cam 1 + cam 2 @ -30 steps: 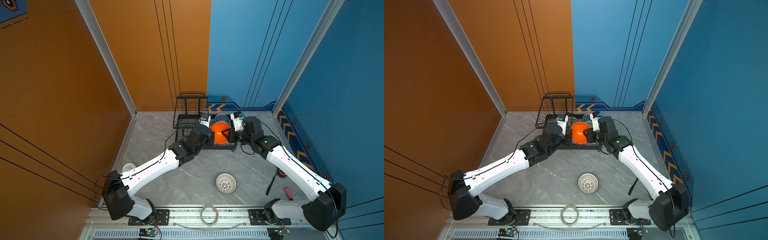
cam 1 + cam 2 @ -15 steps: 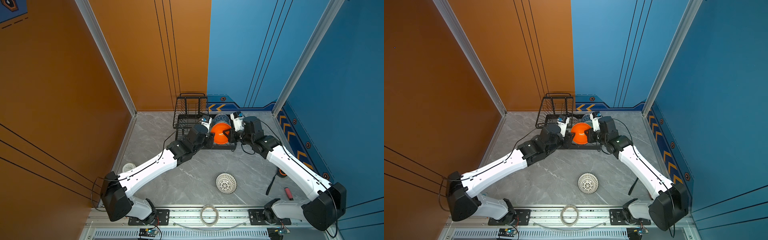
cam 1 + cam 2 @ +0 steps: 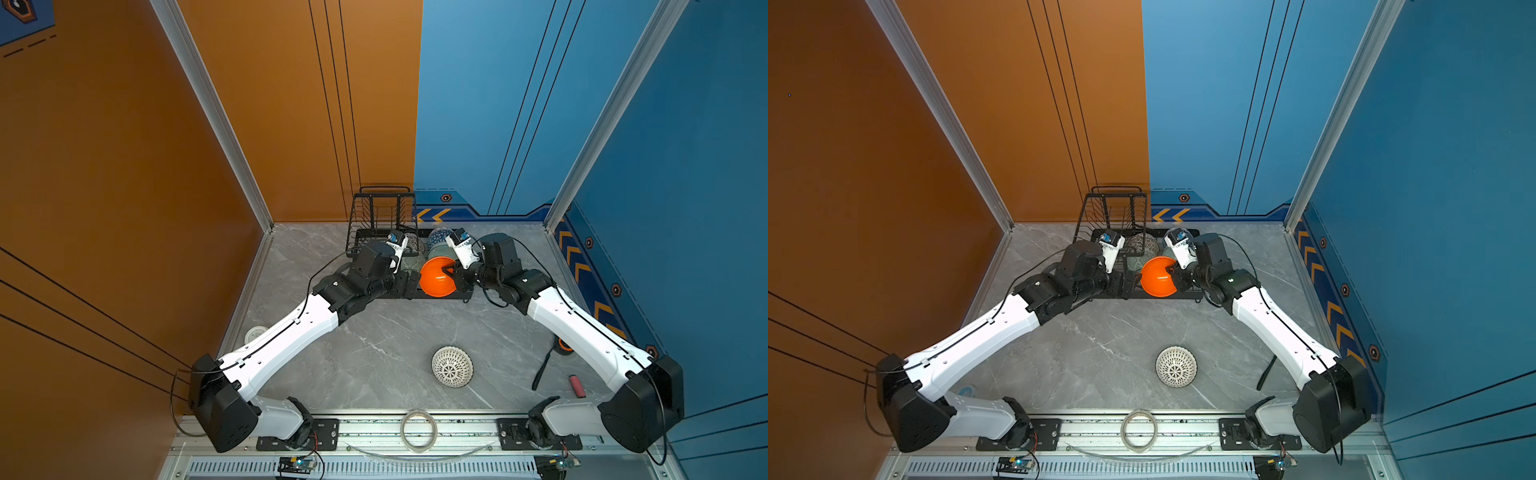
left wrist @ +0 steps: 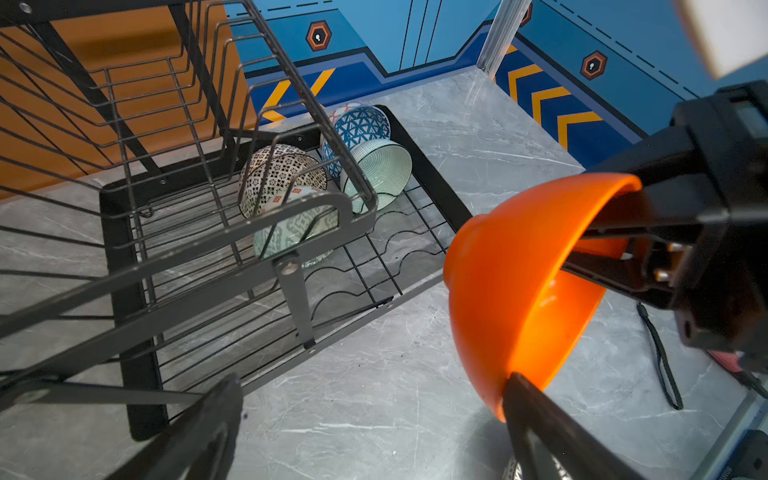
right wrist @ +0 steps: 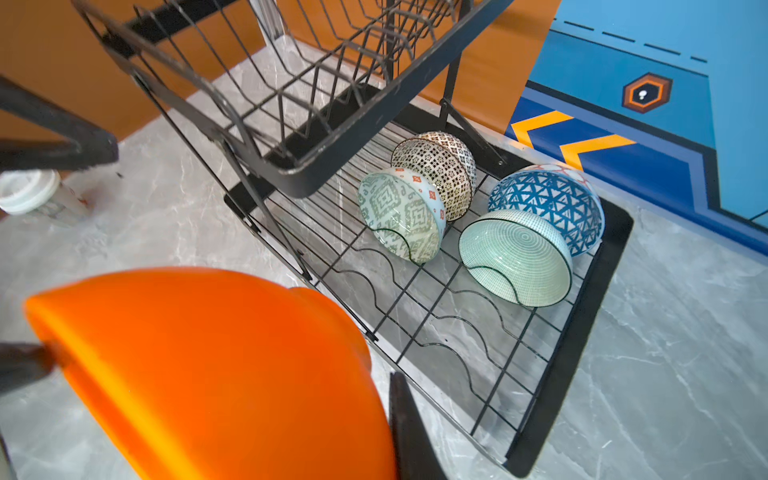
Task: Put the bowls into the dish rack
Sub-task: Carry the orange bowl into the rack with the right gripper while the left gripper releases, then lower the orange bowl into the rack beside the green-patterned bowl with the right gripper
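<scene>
We count 6 bowls. 4 of them stand on edge in the lower tray of the dish rack, in 2 pairs: the white dark-dotted bowl with the maze-patterned bowl just in front of it, and the blue bowl with the pale mint bowl just in front of it. The rack's 1 upper basket holds no bowl.

The 5th, the orange bowl, hangs tipped on its side near the front edge of the lower tray, between the 2 arms. The right gripper pinches its rim, 1 finger inside the bowl and 1 outside. The left gripper has its 2 fingers spread wide and grips nothing; we cannot tell whether 1 fingertip touches the orange rim.

The 6th, the white lattice bowl, lies open side up on the grey table, well apart from the rack. We also see 1 white jar by the left wall and 1 pale tape ring on the front rail.
</scene>
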